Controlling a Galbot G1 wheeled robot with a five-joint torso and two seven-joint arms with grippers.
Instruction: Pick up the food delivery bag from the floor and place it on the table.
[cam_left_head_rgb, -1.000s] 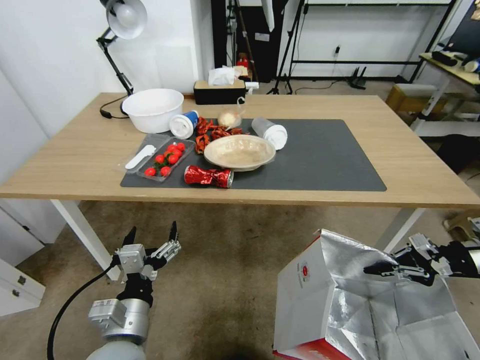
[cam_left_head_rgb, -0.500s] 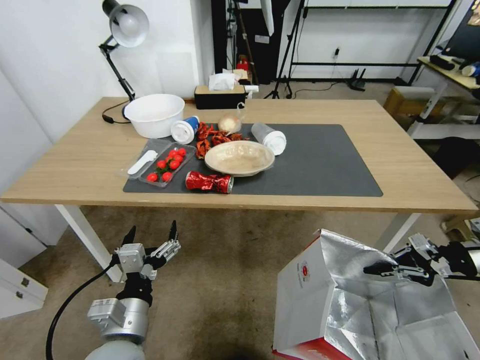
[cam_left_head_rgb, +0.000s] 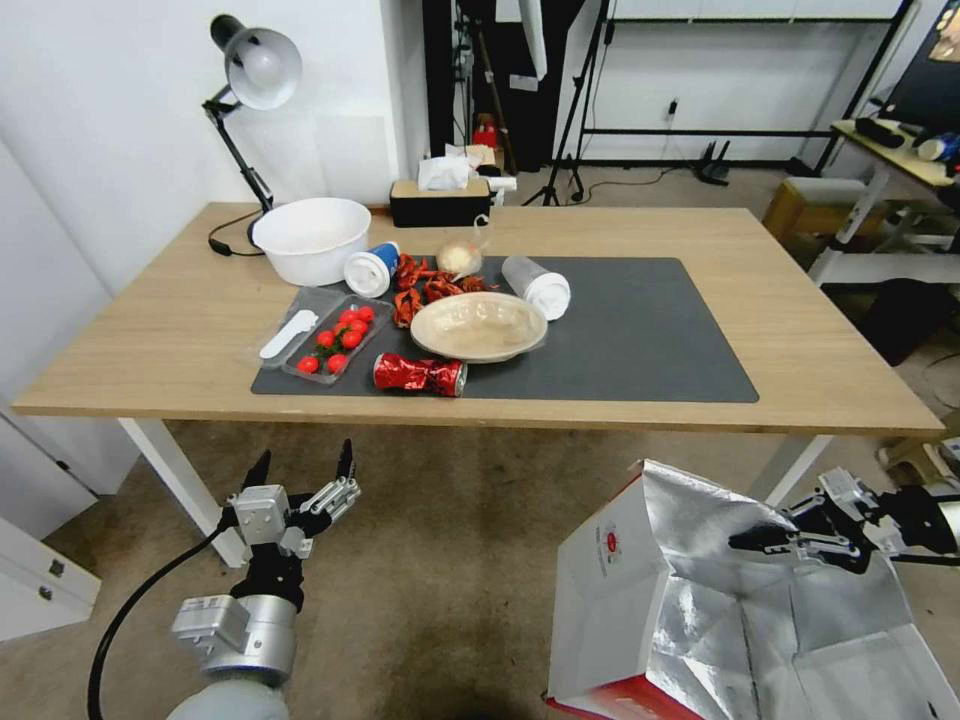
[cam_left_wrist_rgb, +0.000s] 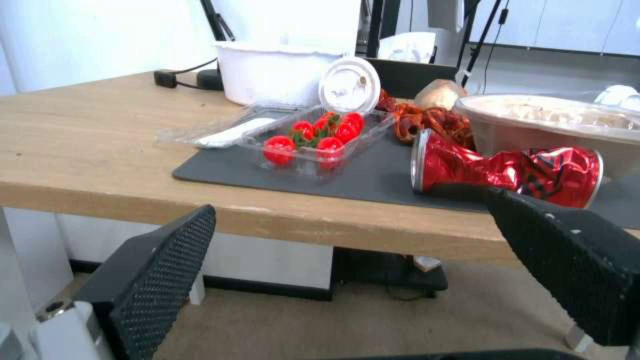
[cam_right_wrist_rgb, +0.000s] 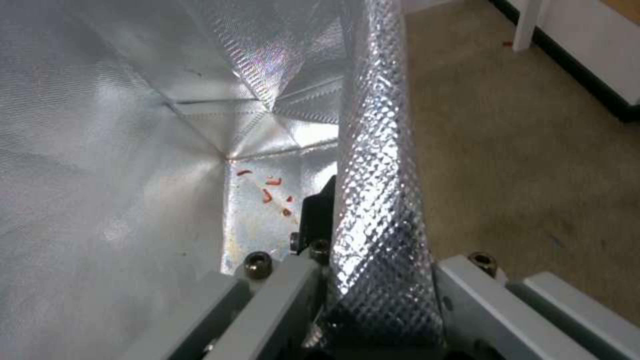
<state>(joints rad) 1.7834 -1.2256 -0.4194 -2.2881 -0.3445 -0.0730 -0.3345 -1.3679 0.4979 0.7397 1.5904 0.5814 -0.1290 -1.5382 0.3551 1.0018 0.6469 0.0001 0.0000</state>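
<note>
The food delivery bag (cam_left_head_rgb: 640, 600), white and red with silver foil lining, hangs open at the lower right, below the table's front edge. My right gripper (cam_left_head_rgb: 770, 542) is shut on the bag's foil rim (cam_right_wrist_rgb: 377, 200), which runs pinched between its fingers. The light-wood table (cam_left_head_rgb: 810, 340) with its dark grey mat (cam_left_head_rgb: 640, 340) stretches ahead. My left gripper (cam_left_head_rgb: 300, 470) is open at the lower left, above the floor (cam_left_head_rgb: 450, 540), holding nothing; its two black fingers (cam_left_wrist_rgb: 160, 265) point at the table's front edge (cam_left_wrist_rgb: 200, 205).
On the mat lie a crushed red can (cam_left_head_rgb: 420, 375), a shallow bowl (cam_left_head_rgb: 478, 326), a tomato tray (cam_left_head_rgb: 335, 340), two tipped cups and red crayfish. A white bowl (cam_left_head_rgb: 310, 238), lamp (cam_left_head_rgb: 255, 70) and tissue box (cam_left_head_rgb: 438, 198) stand behind. White table legs (cam_left_head_rgb: 170, 470) flank the floor. The mat's right half is bare.
The whole head view has shifted: the table now sits slightly lower and farther in the picture, so the camera moved. Both grippers and the bag keep their places in the view.
</note>
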